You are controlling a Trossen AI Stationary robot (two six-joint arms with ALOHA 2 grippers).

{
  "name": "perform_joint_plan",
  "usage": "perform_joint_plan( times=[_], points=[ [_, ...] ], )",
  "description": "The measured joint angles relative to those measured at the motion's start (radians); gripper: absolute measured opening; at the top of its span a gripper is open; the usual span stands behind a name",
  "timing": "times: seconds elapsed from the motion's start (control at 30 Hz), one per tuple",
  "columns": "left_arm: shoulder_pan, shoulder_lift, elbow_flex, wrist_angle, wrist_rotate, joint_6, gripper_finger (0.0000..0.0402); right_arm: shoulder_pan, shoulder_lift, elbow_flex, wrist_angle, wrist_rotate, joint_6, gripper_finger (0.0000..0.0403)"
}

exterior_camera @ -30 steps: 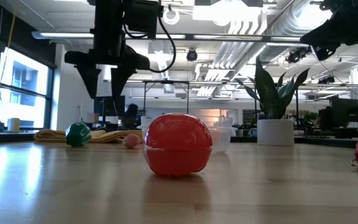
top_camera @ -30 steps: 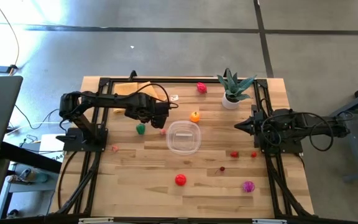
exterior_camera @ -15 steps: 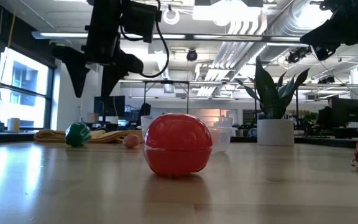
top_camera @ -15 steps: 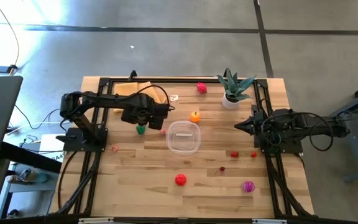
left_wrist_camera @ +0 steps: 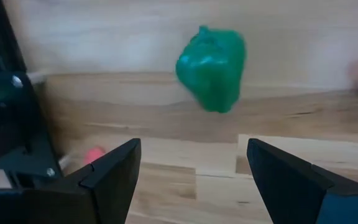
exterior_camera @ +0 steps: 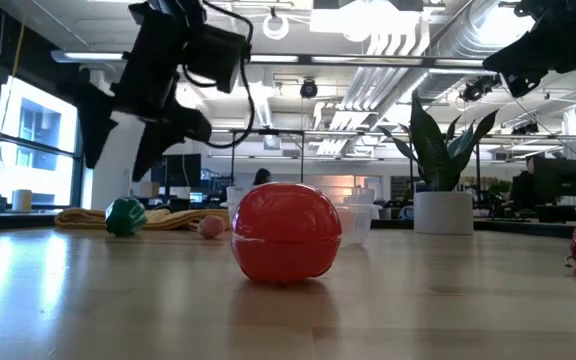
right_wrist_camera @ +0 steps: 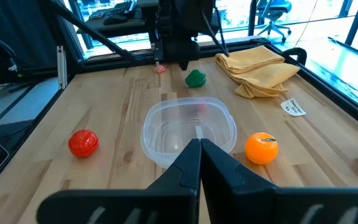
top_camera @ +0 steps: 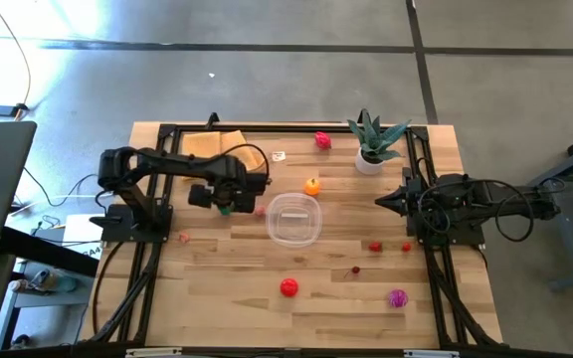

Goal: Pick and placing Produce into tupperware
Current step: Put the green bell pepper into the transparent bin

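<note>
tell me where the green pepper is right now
In the high view the green pepper lies left of the tupperware, under the open left claw.

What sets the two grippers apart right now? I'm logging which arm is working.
The left gripper has its fingers spread and hangs over the green pepper, beside the tupperware; the right gripper is shut, parked at the table's right side, away from any produce. Both are dark, two-fingered and hold nothing.

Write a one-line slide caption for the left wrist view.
Left gripper, fingers open, hovers above a small green toy pepper lying on the wooden table.
</note>
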Motion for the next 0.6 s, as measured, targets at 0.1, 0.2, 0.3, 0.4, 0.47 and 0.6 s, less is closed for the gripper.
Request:
perform_joint_plan(
  times=[0.1,0.2,0.3,0.4,0.47,0.6],
  points=[
    [0.0,0.0,-0.024,0.11,-0.018,0.032,0.0285,0.0,0.0,0.0,0.001,0.0,0.0,0.0],
    [0.0,0.0,-0.043,0.184,-0.046,0.061,0.0285,0.0,0.0,0.0,0.001,0.0,0.0,0.0],
    [0.014,0.0,-0.064,0.18,-0.047,0.039,0.0285,0.0,0.0,0.0,0.001,0.0,0.0,0.0],
    [0.035,0.0,-0.087,0.188,-0.041,0.046,0.0285,0.0,0.0,0.0,0.001,0.0,0.0,0.0],
    [0.052,0.0,-0.107,0.209,-0.033,0.06,0.0285,0.0,0.0,0.0,0.001,0.0,0.0,0.0],
    [0.075,0.0,-0.145,0.28,-0.033,0.085,0.0285,0.0,0.0,0.0,0.0,0.0,0.0,0.0]
  ],
)
